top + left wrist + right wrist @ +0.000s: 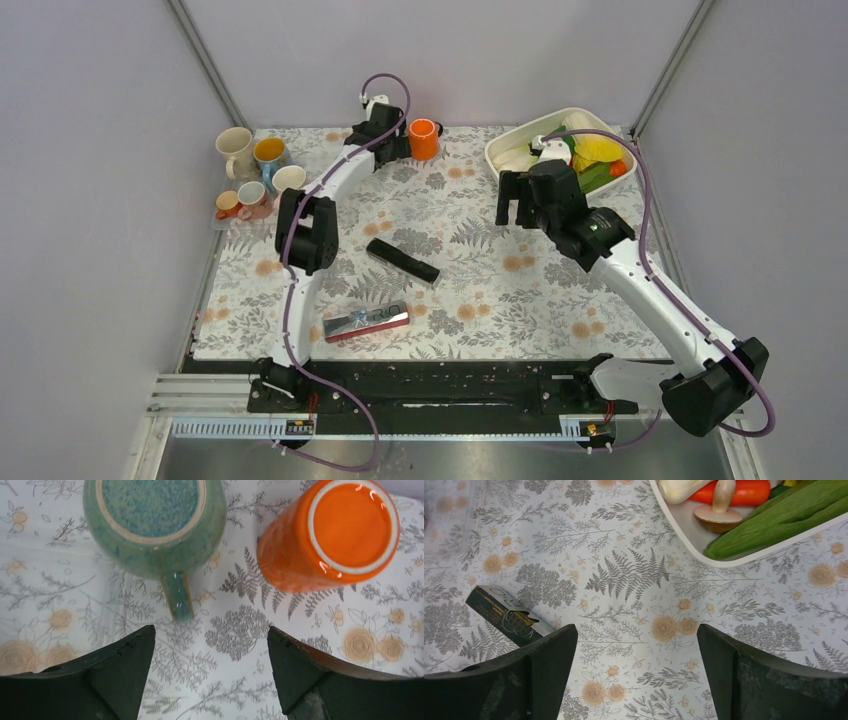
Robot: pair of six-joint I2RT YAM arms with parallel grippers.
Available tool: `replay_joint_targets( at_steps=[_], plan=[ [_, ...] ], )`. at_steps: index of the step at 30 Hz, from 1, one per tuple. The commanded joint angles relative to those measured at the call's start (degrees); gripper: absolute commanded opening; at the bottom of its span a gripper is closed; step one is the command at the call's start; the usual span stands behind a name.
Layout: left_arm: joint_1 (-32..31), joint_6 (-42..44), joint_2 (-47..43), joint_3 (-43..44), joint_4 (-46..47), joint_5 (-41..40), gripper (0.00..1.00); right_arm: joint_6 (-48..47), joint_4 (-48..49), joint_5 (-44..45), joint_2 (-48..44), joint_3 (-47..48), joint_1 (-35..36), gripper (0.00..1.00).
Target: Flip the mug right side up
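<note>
Green mug (pixel 150 525): upside down, base up, at far edge of table (pixel 480 290), handle toward left claw (pixel 210 635).
Orange mug (pixel 340 535): upside down, just beside it.
Left claw: wide, empty.
Right claw (pixel 636 632): wide, empty, near vegetable tray (pixel 681 527).

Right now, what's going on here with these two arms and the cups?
The left gripper hangs open at the far side of the table, facing two mugs that stand upside down: a green mug and an orange mug. It holds neither, and neither has been turned upright yet. The right gripper is open too, over the flowered tablecloth beside a white tray, holding nothing.
</note>
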Motion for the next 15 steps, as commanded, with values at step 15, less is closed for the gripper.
replay_joint_targets(
  at_steps=[15],
  plan=[
    [4.6,-2.1,14.7,23.7,-8.3,5.7,0.46,-2.9,-2.4,10.2,-3.5,4.4,-0.5,1.0]
  ],
)
